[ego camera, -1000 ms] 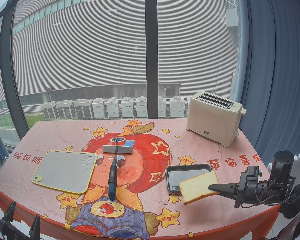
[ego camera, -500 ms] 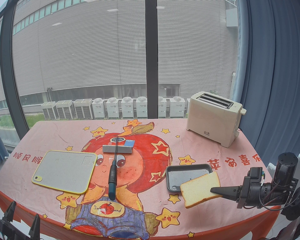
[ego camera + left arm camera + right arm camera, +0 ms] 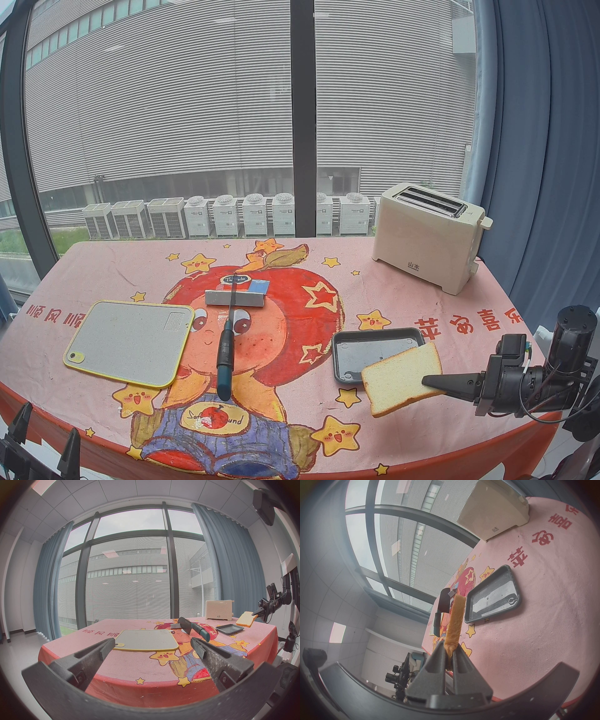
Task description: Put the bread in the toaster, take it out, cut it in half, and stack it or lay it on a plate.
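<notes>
A slice of bread (image 3: pixel 400 379) hangs tilted above the table's front right, over the near edge of the dark tray (image 3: pixel 372 344). My right gripper (image 3: pixel 431 379) is shut on the slice's right edge; in the right wrist view the bread (image 3: pixel 455 620) stands edge-on between the gripper (image 3: pixel 449 655) fingers. The cream toaster (image 3: pixel 428 235) stands at the back right with its two slots bare. A knife (image 3: pixel 225 345) with a teal handle lies mid-table, its blade on a small block. The cutting board (image 3: pixel 130 340) lies at the left. My left gripper (image 3: pixel 150 655) stands open, off the table's front left edge.
The dark tray (image 3: pixel 492 594) holds nothing. A blue curtain (image 3: pixel 544 156) hangs close behind and to the right of the toaster. The window frame post (image 3: pixel 303 119) rises behind the table's far edge.
My right gripper has drawn slightly to the right and toward the front edge with the bread in it, mostly in the first half second. The rest stays put.
</notes>
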Tool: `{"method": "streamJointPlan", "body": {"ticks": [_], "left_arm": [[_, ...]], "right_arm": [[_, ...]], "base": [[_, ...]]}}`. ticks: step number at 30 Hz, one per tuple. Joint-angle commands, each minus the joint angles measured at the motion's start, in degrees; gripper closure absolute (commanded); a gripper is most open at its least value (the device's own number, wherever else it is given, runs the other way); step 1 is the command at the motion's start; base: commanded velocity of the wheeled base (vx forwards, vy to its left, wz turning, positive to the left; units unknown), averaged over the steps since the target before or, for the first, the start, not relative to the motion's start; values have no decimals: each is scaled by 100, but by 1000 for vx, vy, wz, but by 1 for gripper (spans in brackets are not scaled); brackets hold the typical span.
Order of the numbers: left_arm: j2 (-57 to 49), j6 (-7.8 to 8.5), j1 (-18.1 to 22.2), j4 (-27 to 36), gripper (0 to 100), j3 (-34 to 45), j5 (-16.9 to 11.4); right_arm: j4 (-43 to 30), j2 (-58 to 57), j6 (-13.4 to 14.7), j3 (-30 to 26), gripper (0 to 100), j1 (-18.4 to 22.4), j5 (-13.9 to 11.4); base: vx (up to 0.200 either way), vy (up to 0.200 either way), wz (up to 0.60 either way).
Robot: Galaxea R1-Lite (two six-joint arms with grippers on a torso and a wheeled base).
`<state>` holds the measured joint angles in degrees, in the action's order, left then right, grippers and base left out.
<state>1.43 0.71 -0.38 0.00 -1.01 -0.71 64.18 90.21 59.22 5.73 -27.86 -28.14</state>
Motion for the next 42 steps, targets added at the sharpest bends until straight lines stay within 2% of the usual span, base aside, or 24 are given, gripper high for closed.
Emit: {"method": "streamJointPlan", "body": {"ticks": [1,4,15,19,23,24,27,38,42], "left_arm": [[-2,0,3,0,0,92,0],[-2,0,3,0,0,92,0],[-2,0,3,0,0,92,0],[-2,0,3,0,0,92,0],[-2,0,3,0,0,92,0],[-2,0,3,0,0,92,0],[-2,0,3,0,0,92,0],[-2,0,3,0,0,92,0],[-2,0,3,0,0,92,0]], "right_arm": [[68,-21,-201,-81,100,-1,1],[68,-47,-315,-107,100,-1,19],[59,-179,-1159,-107,100,-264,862],[59,-214,-1317,-116,100,-475,1135],[68,-223,-1484,-107,100,-519,1381],[59,-214,-1624,-116,100,-519,1460],[68,-206,-1879,-125,100,-510,1583],[68,-232,-2187,-160,100,-510,1724],[68,-232,-2363,-160,100,-510,1926]], "base": [[0,0,0],[0,0,0],[0,0,0],[0,0,0],[0,0,0],[0,0,0],[0,0,0],[0,0,0],[0,0,0]]}}
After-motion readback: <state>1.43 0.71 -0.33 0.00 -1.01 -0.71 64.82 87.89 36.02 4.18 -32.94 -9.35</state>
